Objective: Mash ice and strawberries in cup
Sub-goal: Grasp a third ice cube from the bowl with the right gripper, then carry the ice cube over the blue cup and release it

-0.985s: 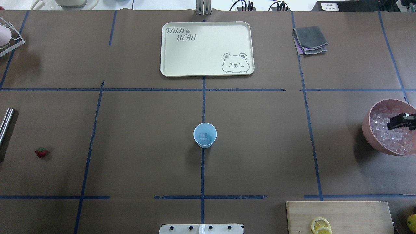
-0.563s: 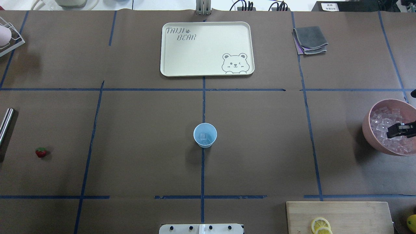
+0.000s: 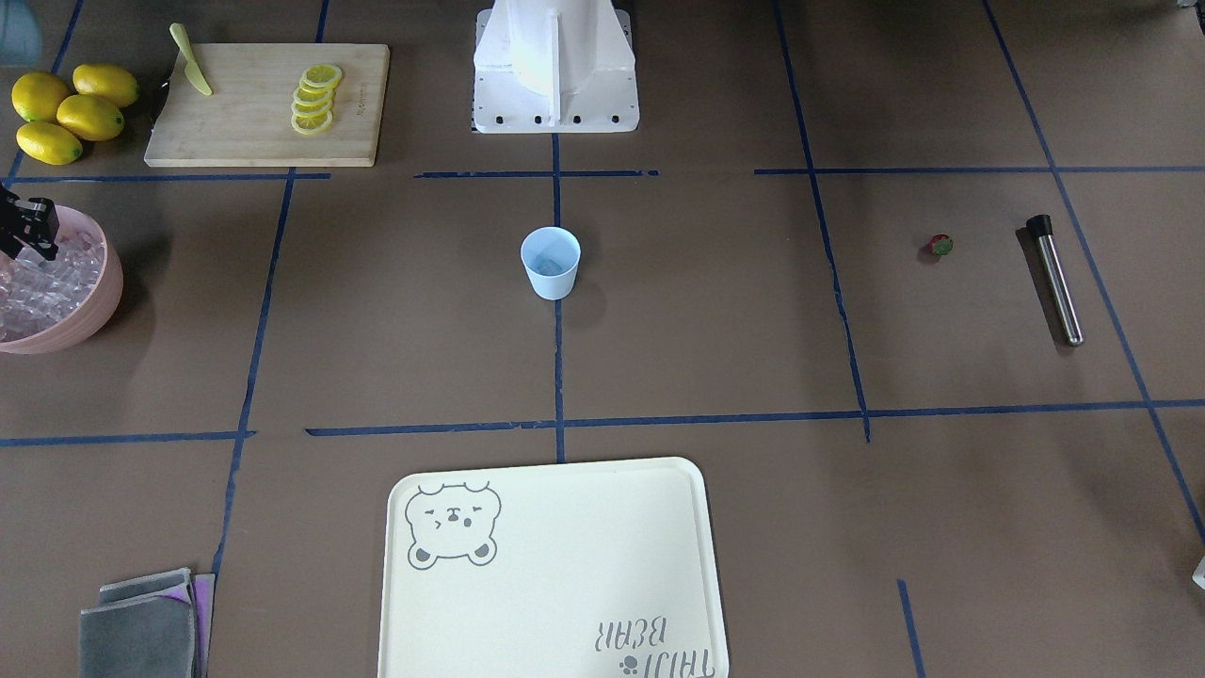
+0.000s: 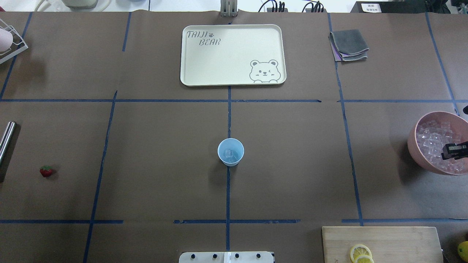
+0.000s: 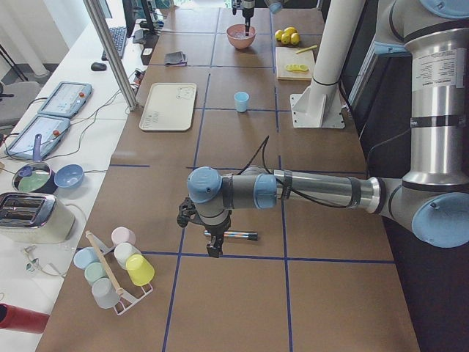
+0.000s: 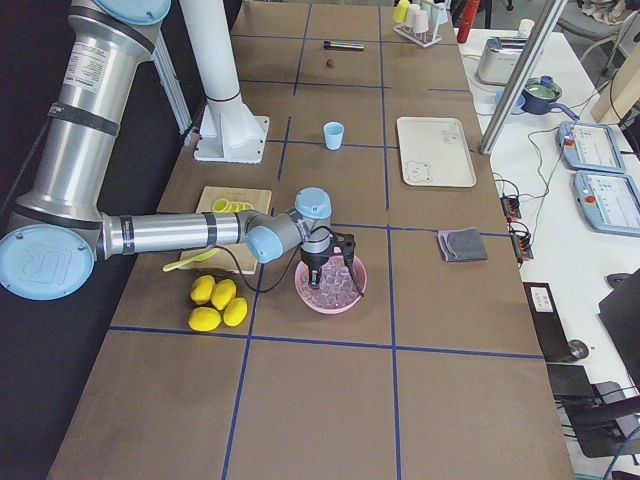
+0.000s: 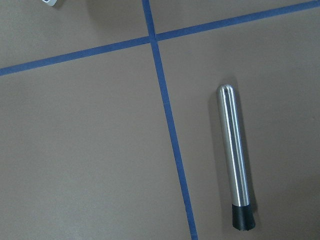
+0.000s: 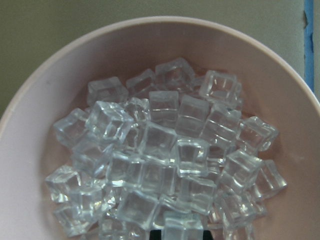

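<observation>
Front-facing view: light-blue cup [image 3: 551,264] upright at table centre. The strawberry [image 3: 939,246] lies well off on the paper near a steel muddler [image 3: 1056,282], and a pink bowl [image 3: 99,306] heaped with ice cubes [image 3: 38,287] sits under the right gripper [image 3: 33,247]. Overhead view: one clear cube [image 4: 229,153] sits in the cup's bottom; the right gripper is low over the bowl's ice, but I cannot tell how far it is parted or whether it holds a cube. Left side view: left gripper [image 5: 213,249] hangs high above the table, opening unreadable; right wrist view: cubes piled in the bowl, one between the fingertips.

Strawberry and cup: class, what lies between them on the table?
Overhead view: only brown paper and one blue tape line between the strawberry and the cup.
</observation>
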`<state>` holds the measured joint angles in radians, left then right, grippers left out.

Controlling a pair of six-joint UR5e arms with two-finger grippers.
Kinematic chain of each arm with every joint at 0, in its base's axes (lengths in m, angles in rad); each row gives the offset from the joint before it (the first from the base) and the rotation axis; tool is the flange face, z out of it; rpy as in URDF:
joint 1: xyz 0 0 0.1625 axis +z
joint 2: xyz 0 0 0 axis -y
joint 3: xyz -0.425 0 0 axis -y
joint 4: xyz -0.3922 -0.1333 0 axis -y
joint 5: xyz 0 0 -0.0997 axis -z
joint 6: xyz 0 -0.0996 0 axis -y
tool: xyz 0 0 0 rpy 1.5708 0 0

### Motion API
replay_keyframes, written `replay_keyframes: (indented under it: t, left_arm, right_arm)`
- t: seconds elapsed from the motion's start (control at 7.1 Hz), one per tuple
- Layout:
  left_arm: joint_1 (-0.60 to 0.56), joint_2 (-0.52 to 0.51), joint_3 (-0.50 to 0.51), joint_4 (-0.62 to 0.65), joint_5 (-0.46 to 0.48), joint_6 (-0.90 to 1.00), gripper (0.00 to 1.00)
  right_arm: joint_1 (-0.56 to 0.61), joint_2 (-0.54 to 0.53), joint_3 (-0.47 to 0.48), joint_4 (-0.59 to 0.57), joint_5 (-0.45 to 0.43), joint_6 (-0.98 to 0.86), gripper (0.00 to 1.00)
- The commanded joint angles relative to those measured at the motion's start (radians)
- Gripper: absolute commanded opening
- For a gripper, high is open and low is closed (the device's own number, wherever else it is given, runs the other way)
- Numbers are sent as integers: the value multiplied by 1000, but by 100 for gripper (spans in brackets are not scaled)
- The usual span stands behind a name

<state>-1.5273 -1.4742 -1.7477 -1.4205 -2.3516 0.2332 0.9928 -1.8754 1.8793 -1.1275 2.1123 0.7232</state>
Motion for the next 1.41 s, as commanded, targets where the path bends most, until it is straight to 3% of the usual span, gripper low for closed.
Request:
replay_keyframes:
  t: [0.0, 0.28, 0.56, 0.84, 0.99, 1.13, 1.27]
  left_arm:
    - [0, 0, -3, -2, 0, 0, 100]
    - [1, 0, -1, -2, 0, 0, 100]
    - [1, 0, -15, 0, 0, -2, 100]
    - [1, -8, -15, 2, 2, -9, 100]
    - [1, -11, -13, 2, 2, -9, 100]
    - [0, -11, -13, 0, 2, -9, 100]
    - [-1, -11, -13, 2, 2, -9, 100]
  right_arm:
    - [0, 10, 12, -2, 6, -2, 3]
    - [15, 27, 113, -47, 37, -2, 3]
    - [9, 256, 167, -263, 34, 8, 5]
    - [-87, 427, 161, -299, 23, 22, 5]
    - [-165, 494, 150, -301, 15, 118, 5]
    - [-239, 618, 140, -389, -39, 230, 4]
    - [-322, 777, 135, -581, -125, 280, 4]
